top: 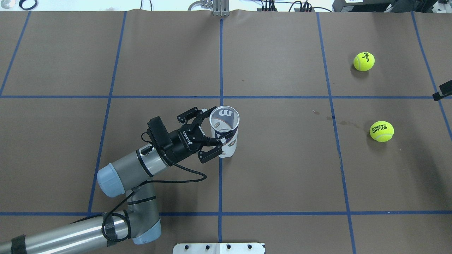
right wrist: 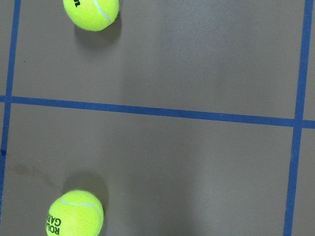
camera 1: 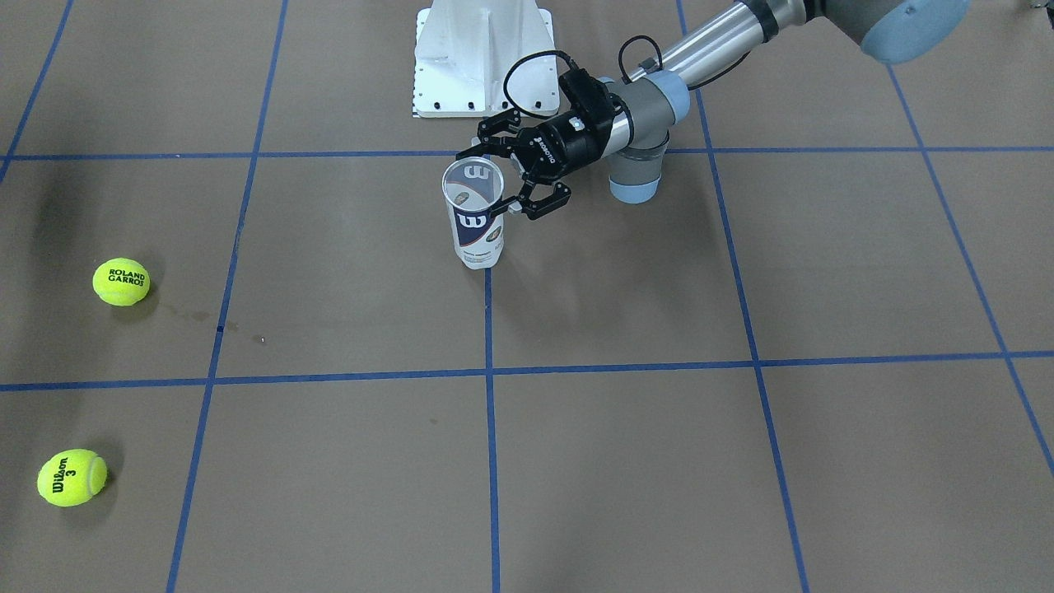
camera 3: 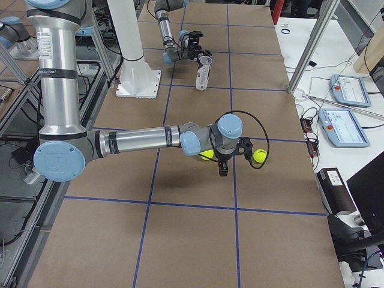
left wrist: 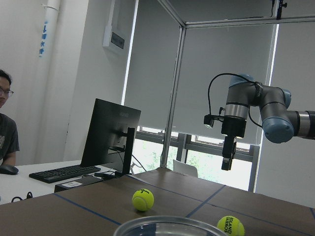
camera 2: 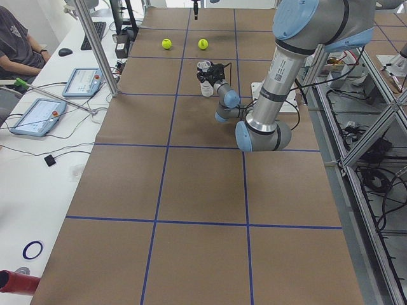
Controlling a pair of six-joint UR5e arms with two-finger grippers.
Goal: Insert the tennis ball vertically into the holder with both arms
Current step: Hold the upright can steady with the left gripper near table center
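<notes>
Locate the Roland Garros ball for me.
Overhead view, right side: the Roland Garros ball lies nearer the robot than the Wilson ball, far right of the holder.

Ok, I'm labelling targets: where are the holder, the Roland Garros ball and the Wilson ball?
holder (camera 1: 476, 226), exterior front-facing view, on its navy label.
Roland Garros ball (camera 1: 121, 282), exterior front-facing view, on its black lettering.
Wilson ball (camera 1: 72, 477), exterior front-facing view, on its black logo.

Clear tennis-ball can, navy-and-white label, stands upright, mouth open, mid-worktop. Well apart lie two yellow-green balls: Roland Garros ball at three o'clock, Wilson ball at two.
</notes>
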